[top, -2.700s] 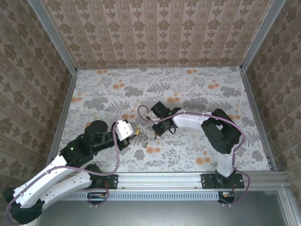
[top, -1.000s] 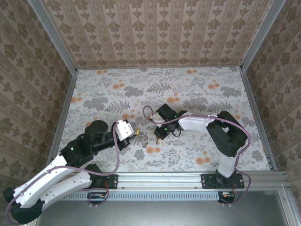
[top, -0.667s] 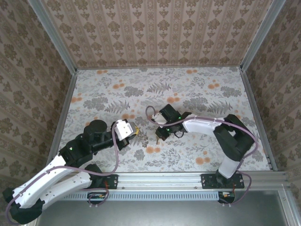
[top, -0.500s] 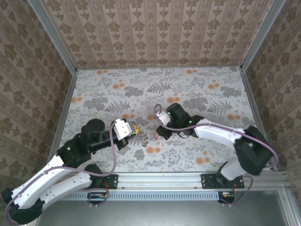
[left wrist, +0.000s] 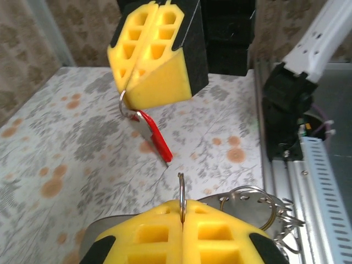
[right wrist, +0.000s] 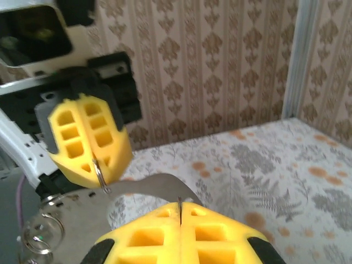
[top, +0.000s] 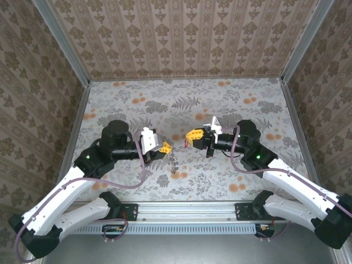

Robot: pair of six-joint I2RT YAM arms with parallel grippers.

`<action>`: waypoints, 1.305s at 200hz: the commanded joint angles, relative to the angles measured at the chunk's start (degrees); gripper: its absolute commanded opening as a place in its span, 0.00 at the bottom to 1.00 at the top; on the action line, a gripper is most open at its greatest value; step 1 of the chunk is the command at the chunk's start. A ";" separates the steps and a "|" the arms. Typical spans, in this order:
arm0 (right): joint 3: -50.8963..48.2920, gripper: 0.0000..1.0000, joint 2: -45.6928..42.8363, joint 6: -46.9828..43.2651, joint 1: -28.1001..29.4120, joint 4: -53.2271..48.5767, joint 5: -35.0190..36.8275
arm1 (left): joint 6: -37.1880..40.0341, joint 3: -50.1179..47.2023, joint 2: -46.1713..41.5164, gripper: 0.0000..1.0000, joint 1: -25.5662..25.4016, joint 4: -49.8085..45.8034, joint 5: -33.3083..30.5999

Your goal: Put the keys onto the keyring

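My left gripper (top: 165, 147) (left wrist: 182, 212) is shut on the keyring (left wrist: 181, 192), a thin silvery ring seen edge-on between its yellow pads. A holed metal plate (left wrist: 250, 204) (top: 173, 163) with more rings hangs from it. My right gripper (top: 192, 135) (right wrist: 180, 212) faces it from a short gap away. It is shut on one of the keys (left wrist: 155, 136), a silvery piece with a red tag that dangles below its pads. In the right wrist view the left gripper (right wrist: 96, 159) holds the ring (right wrist: 100, 177) just above the plate (right wrist: 104, 206).
Both grippers hang above the middle of the flower-patterned table (top: 220, 104). Patterned walls (top: 181, 38) close in the back and sides. A metal rail (top: 187, 212) with the arm bases runs along the near edge.
The right gripper has lifted off the table with the key and swung round to face the left one. The left gripper has also risen, with the ring and plate hanging.
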 commanded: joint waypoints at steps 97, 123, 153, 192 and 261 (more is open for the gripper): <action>-2.67 0.01 -2.91 2.68 -0.12 7.34 -8.38 | 6.39 7.80 8.92 0.00 1.97 -0.74 15.55; -2.27 0.01 -3.17 3.48 0.38 8.09 -8.02 | 6.22 7.23 8.63 0.00 2.03 -0.32 14.96; -1.90 0.00 -3.61 3.59 2.18 7.72 -6.03 | 5.77 6.33 8.09 0.00 2.12 0.46 14.34; -1.82 0.00 -4.02 2.97 3.69 7.48 -5.00 | 5.75 5.84 8.13 0.00 2.46 0.79 14.38; -1.56 0.00 -3.38 1.15 5.24 8.03 -2.08 | 5.69 5.68 8.38 0.00 2.77 0.85 14.73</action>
